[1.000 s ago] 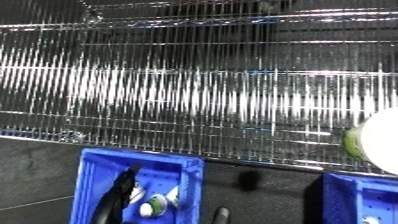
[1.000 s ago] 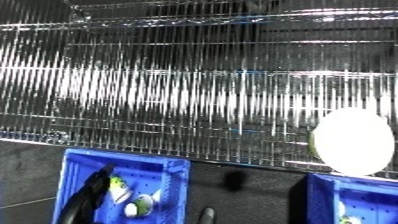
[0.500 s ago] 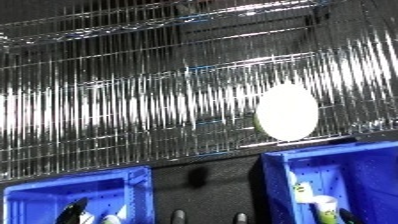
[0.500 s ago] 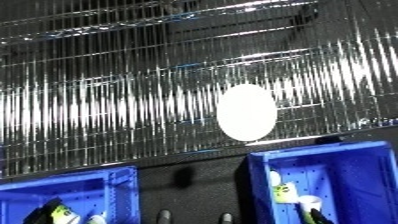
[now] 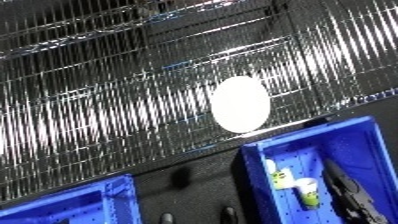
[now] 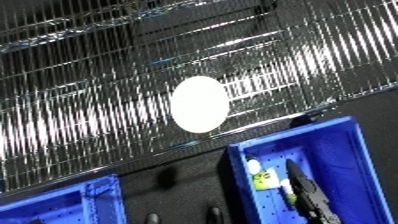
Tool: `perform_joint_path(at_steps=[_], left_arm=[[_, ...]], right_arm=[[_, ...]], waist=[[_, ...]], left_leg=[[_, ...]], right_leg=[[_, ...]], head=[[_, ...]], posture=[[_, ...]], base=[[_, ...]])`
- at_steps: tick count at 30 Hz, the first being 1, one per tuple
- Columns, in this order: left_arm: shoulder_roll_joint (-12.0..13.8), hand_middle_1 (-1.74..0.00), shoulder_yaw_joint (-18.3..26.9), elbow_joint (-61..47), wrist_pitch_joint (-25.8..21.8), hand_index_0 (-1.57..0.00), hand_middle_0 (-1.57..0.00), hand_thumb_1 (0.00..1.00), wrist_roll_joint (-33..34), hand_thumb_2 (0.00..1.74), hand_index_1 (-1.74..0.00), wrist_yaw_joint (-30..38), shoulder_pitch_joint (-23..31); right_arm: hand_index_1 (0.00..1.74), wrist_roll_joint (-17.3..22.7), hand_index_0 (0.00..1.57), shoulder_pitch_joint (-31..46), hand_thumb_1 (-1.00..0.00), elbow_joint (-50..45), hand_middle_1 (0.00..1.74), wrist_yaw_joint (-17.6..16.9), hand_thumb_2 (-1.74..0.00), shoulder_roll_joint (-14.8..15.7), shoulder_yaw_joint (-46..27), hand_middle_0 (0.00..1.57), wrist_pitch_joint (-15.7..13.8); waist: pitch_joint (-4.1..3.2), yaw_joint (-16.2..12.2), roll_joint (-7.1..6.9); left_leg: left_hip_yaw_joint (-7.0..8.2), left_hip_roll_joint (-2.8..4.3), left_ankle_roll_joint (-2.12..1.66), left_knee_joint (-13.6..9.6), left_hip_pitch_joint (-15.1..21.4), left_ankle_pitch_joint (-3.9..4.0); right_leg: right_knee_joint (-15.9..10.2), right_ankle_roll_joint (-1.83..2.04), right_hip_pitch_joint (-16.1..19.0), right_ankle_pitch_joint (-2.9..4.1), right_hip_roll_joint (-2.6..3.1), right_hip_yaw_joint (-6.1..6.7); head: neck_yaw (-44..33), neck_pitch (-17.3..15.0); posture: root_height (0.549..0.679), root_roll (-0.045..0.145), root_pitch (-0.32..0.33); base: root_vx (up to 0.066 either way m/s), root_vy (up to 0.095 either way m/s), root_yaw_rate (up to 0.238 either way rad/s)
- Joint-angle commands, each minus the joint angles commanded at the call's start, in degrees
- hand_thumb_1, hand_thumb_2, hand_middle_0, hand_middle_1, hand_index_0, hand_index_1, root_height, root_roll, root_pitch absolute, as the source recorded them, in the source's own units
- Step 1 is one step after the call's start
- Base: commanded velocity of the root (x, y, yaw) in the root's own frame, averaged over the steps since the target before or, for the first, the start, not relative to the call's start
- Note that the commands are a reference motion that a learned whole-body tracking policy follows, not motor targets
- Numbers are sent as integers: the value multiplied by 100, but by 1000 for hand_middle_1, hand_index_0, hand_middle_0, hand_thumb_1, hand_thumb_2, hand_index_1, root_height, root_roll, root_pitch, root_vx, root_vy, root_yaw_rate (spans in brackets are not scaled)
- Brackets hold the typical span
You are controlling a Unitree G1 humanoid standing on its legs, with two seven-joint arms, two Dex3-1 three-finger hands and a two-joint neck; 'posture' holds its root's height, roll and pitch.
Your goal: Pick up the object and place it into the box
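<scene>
A white oval disc (image 5: 240, 104) rests on a shiny wire shelf (image 5: 98, 115), near its front edge and right of centre. Just below it stands a blue bin (image 6: 293, 136) at the lower right. Inside that bin lie small white and green items (image 5: 298, 185). My black right hand shows over that bin in both eye views.
A second blue bin (image 5: 123, 200) shows at the lower left corner, cut off by the view's edge. A dark gap of floor (image 5: 191, 180) separates the two bins. More wire shelving (image 5: 133, 20) runs across the top.
The camera has swung right and tilted, so the whole picture has shifted. The white disc and right bin now sit nearer the middle; the left bin has slid almost out of view.
</scene>
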Motion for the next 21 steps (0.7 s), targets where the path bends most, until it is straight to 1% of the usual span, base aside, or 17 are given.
perform_joint_path(at_steps=[3,7,10,14,21], left_arm=[[-9,0,53,67,-51,0,0,0,-19,0,0,-33,7],[-5,0,80,101,-58,0,0,0,15,0,0,5,-30],[6,0,46,145,-34,0,0,0,62,0,0,20,-112],[29,0,-22,122,17,0,0,0,122,0,0,44,-204],[77,0,-142,-97,249,0,0,0,200,0,0,120,-307]], right_arm=[[0,-15,0,-17,0,-532,0,-128,0,-105,-184,0,-53],[0,10,0,-177,0,-961,0,-102,0,-183,-322,0,136],[0,45,0,-517,0,-1063,0,-106,0,-252,-286,0,435],[0,272,0,-1029,0,-961,0,-111,0,-292,-192,0,900],[0,320,0,-1775,0,-709,0,-219,0,-322,-10,0,1584]], waist=[[0,-34,0],[0,-36,5],[0,18,6],[0,128,11],[0,309,70]], left_leg=[[35,17,-12,1,-9,-10],[53,26,-27,40,-38,-25],[50,36,-43,90,-62,-36],[21,37,-55,146,-96,-39],[-47,-7,-49,123,-133,12]], right_leg=[[-22,5,-3,-5,4,1],[-14,-2,-18,-13,4,-8],[-1,-19,-10,-22,-13,-36],[54,-53,3,-52,-40,-86],[96,-91,-14,-66,-67,-162]], head=[[62,42],[191,81],[319,126],[470,158],[761,189]], posture=[[656,39,109],[656,40,109],[656,41,107],[656,42,103],[656,44,104]], base=[[-14,8,-40],[-5,2,-4],[6,-17,30],[21,-36,76],[28,-16,92]])
